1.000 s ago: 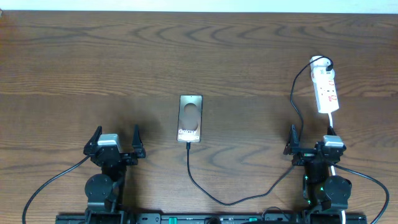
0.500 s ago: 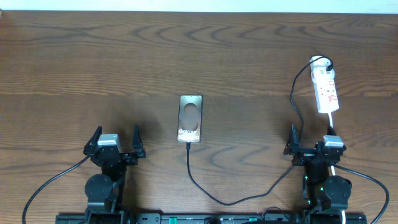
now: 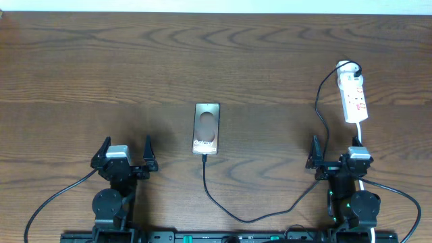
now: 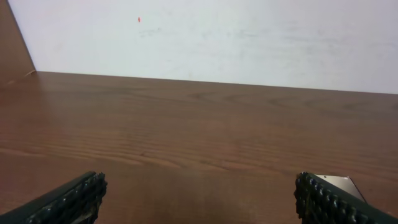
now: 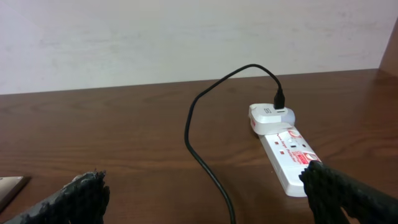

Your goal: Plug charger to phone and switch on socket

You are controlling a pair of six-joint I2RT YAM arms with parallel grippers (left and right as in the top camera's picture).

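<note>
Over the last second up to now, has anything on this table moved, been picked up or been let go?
The right gripper shifted slightly sideways toward the shiny grey-brown flat phone, its fingers wide open and empty. Nothing was taken hold of or let go. The left gripper, the phone, the thin black charger cable meeting the phone's near edge and the narrow white power strip stayed as they were.

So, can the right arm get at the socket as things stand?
Probably yes: the socket lies just ahead of the open right pincer, with only the charger cable curving alongside it.
</note>
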